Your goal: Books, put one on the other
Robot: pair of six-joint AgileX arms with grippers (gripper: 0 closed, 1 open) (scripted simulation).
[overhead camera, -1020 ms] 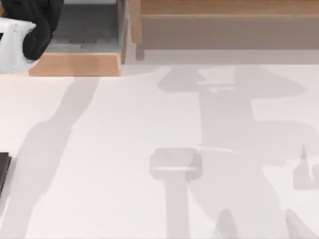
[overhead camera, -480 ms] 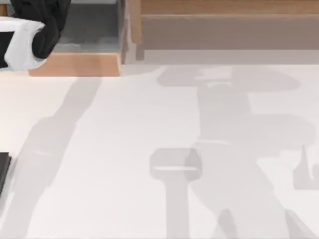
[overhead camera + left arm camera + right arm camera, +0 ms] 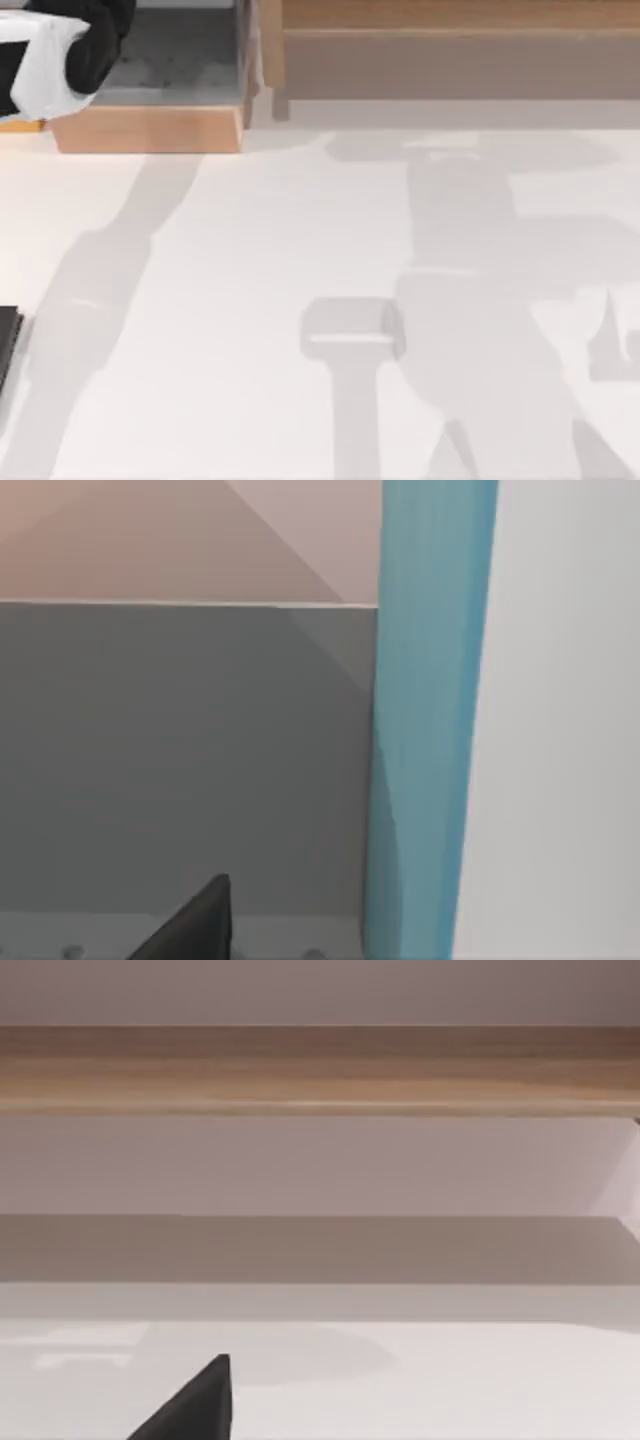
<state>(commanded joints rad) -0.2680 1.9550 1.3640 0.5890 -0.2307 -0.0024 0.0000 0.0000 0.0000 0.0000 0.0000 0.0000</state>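
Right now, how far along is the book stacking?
Done: nothing I can confirm as stacked yet. In hand: the left arm is at the far left corner of the white table, beside the wooden shelf unit. Its wrist view shows a blue slab close up, possibly a book, but I cannot tell whether it is gripped. Left: bringing the books together and setting one on the other.

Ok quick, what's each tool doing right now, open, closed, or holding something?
Left tool: cannot be told; one dark fingertip shows in the left wrist view, beside a blue upright panel.
Right tool: cannot be told; one dark fingertip above the white table.
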